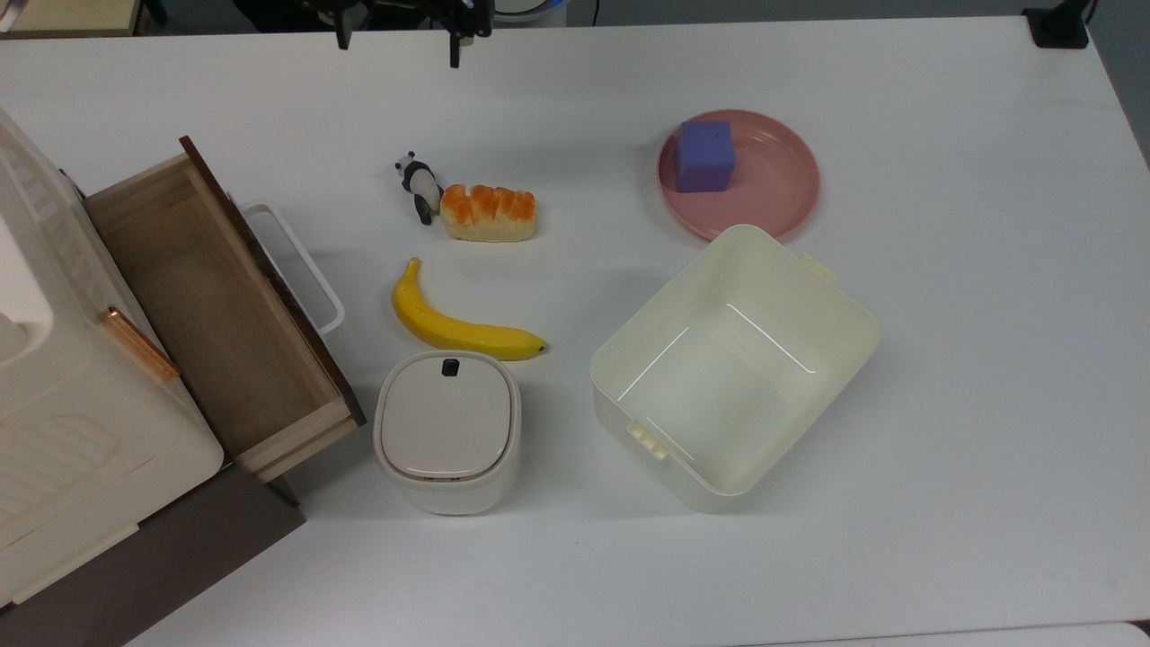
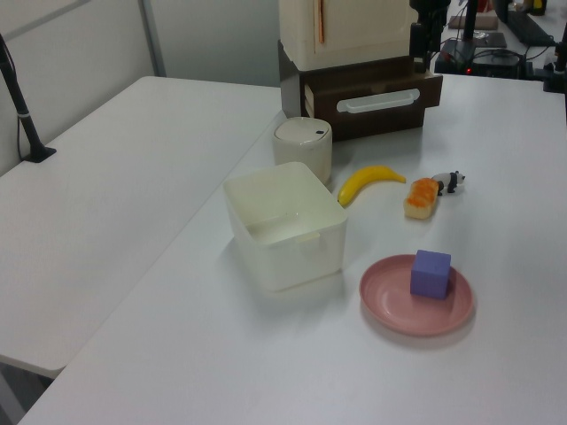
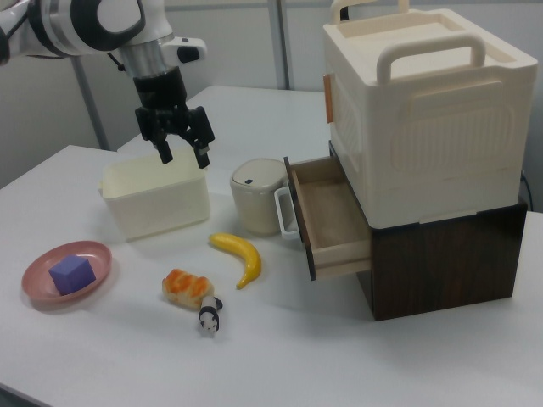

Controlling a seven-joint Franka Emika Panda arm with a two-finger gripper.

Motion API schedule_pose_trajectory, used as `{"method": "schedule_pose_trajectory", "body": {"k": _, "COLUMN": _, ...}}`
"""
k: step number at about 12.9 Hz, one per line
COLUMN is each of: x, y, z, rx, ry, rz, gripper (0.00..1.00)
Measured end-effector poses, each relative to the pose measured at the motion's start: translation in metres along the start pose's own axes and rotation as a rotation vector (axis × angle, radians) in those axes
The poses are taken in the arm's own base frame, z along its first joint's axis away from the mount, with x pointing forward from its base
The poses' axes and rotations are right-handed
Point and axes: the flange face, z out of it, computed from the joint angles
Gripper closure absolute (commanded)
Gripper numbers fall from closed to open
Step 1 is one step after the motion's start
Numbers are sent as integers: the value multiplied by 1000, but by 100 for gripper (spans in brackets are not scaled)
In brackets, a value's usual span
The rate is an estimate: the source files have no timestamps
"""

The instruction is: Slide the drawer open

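Note:
The drawer (image 1: 216,305) stands pulled out from the dark brown cabinet at the top view's left. Its light wood inside is bare, and its white loop handle (image 1: 296,270) juts toward the table's middle. The right view shows the drawer (image 3: 327,216) out under the cream box, and the left view shows its dark front (image 2: 372,97). My gripper (image 1: 396,52) hangs open and empty at the top view's upper edge, well away from the handle. In the right view, the gripper (image 3: 183,154) hovers high above the table with its fingers spread.
A banana (image 1: 458,328), a bread piece (image 1: 488,214) and a small panda (image 1: 418,184) lie beside the drawer. A white lidded bin (image 1: 446,429) stands close to the drawer's near corner. A cream tub (image 1: 732,364) and a pink plate (image 1: 782,193) holding a purple cube (image 1: 705,155) sit further right.

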Motion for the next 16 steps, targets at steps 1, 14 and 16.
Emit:
{"method": "schedule_pose_trajectory", "body": {"k": 1, "x": 1, "y": 4, "z": 0, "rx": 0, "ry": 8, "rz": 6, "gripper": 0}}
{"method": "schedule_pose_trajectory", "body": {"k": 14, "x": 2, "y": 20, "z": -8, "rx": 25, "ry": 25, "rz": 55, "gripper": 0}}
{"method": "schedule_pose_trajectory", "body": {"k": 16, "x": 2, "y": 22, "z": -8, "rx": 25, "ry": 25, "rz": 64, "gripper": 0}}
